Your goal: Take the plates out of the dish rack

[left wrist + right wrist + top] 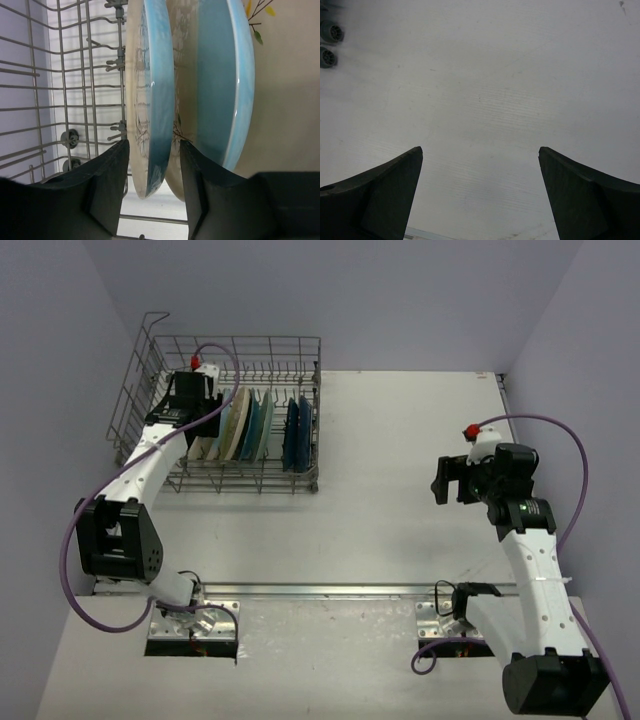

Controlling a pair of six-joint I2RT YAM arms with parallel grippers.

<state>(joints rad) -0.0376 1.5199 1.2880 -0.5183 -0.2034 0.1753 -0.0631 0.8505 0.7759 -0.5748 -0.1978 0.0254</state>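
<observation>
Hovering over the matte white surface at the near right, the right end effector is held wide apart, idle. Farther left, inside the grey wire dish rack, the left end effector is set narrowly astride a glazed pale-blue plate, with a sliver of gap showing. The other plates stand on edge beside it. Grasping is judged in hand, so closing and a straight lift are called for.

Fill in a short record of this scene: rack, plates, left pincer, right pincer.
rack: wire, at the table's far left
plates: standing on edge in the rack, none out yet
left pincer: open, astride the rim of the end plate
right pincer: open, holding nothing, over the table
</observation>
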